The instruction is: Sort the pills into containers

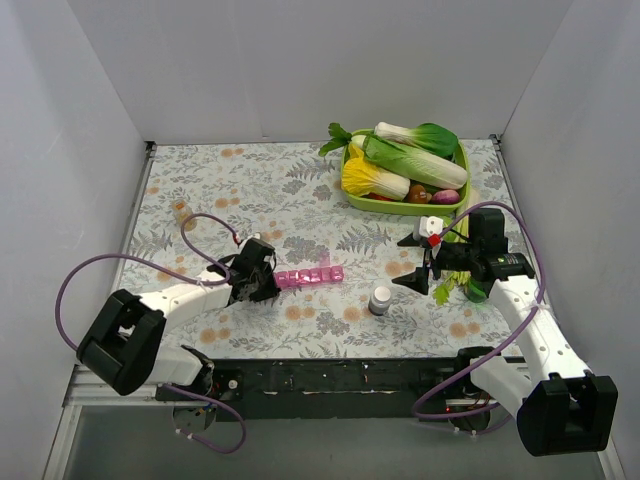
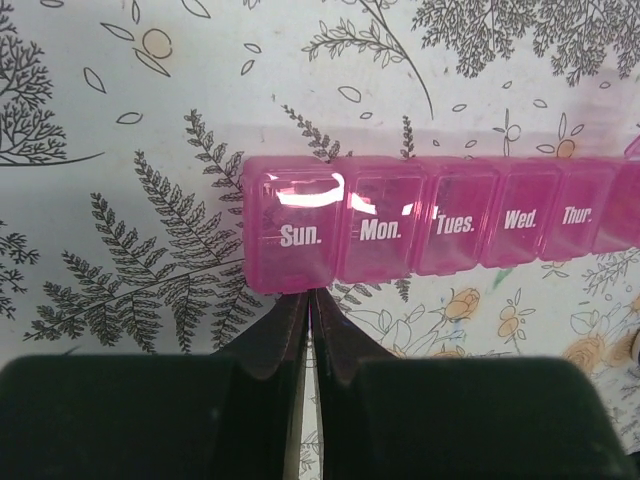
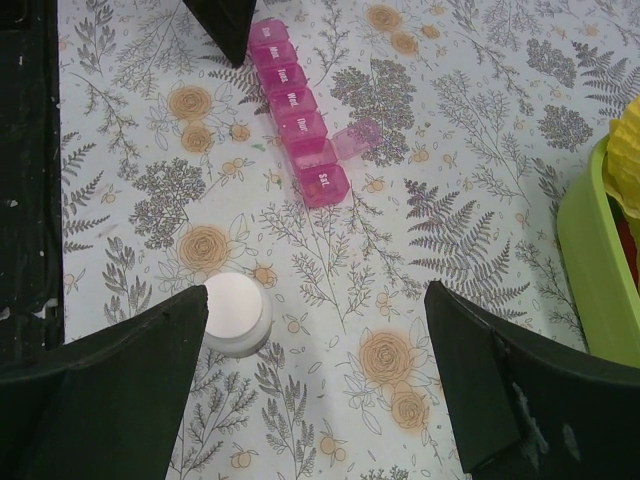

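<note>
The pink pill organizer [image 1: 310, 275] lies flat on the floral table, left of centre. In the left wrist view its lids [image 2: 420, 225] read Sun. to Thur. My left gripper [image 2: 308, 293] is shut, with its tips against the near edge of the Sun. compartment; it also shows in the top view [image 1: 262, 282]. In the right wrist view the organizer [image 3: 298, 125] has one lid [image 3: 357, 138] standing open near the Sat. end. My right gripper [image 3: 315, 295] is open and empty above the table, right of the organizer [image 1: 410, 262]. No loose pills show.
A small white-capped bottle [image 1: 380, 299] stands between the grippers, by the right gripper's left finger [image 3: 237, 312]. A green tray [image 1: 408, 207] of vegetables sits at the back right; its rim shows in the right wrist view [image 3: 600, 260]. Grey walls enclose the table.
</note>
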`<state>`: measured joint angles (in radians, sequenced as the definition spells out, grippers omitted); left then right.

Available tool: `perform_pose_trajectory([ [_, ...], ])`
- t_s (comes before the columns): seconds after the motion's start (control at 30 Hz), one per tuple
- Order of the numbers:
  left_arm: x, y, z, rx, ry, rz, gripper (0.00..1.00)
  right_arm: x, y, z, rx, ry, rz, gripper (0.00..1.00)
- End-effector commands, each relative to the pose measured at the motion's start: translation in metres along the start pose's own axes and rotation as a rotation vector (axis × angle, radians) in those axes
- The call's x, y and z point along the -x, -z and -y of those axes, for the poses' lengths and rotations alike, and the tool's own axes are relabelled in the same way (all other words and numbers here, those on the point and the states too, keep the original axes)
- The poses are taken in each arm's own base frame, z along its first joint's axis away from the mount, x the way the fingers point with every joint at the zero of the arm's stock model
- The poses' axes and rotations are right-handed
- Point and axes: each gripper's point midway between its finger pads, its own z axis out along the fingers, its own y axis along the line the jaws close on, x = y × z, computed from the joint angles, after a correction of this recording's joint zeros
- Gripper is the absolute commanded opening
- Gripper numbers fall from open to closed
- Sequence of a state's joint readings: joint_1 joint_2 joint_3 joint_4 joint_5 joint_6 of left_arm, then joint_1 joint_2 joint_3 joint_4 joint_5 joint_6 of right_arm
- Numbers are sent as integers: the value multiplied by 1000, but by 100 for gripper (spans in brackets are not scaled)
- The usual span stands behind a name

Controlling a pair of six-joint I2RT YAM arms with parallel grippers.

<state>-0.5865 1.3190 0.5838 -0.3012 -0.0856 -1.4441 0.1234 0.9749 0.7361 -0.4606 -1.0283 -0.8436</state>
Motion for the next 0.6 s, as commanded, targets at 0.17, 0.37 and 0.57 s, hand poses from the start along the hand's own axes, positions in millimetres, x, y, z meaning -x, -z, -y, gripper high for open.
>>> perform_pose_trajectory([
  [0.17, 56, 0, 7, 10, -1, 145, 11, 4, 0, -1, 5, 10, 32, 97],
  [0.37, 60, 22, 32, -150, -114, 134, 32, 4, 2, -1, 1, 41, 24, 97],
  [0.57, 39, 97, 97, -647, -423, 160, 74, 1, 3, 10, -51, 24, 5, 97],
])
